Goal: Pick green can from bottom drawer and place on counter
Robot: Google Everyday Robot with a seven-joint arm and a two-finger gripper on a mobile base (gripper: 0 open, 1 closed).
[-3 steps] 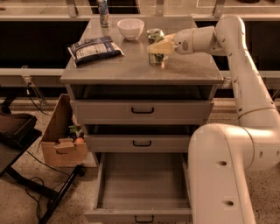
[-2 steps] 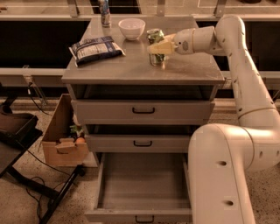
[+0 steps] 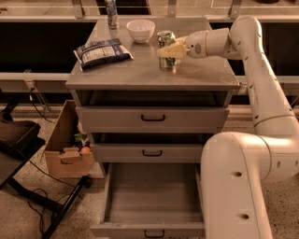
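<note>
The green can (image 3: pixel 166 50) stands upright on the counter (image 3: pixel 140 70), right of centre, its silver top showing. My gripper (image 3: pixel 169 50) reaches in from the right at the can's height, and its pale fingers (image 3: pixel 171 50) lie around the can's middle. The bottom drawer (image 3: pixel 152 198) is pulled open below, and its grey floor shows nothing on it.
A white bowl (image 3: pixel 140 30) and a blue-white bottle (image 3: pixel 111 14) stand at the counter's back. A dark chip bag (image 3: pixel 102 52) lies at the counter's left. A cardboard box (image 3: pixel 70 149) with items sits on the floor left of the cabinet. My white base (image 3: pixel 243 186) stands right of the open drawer.
</note>
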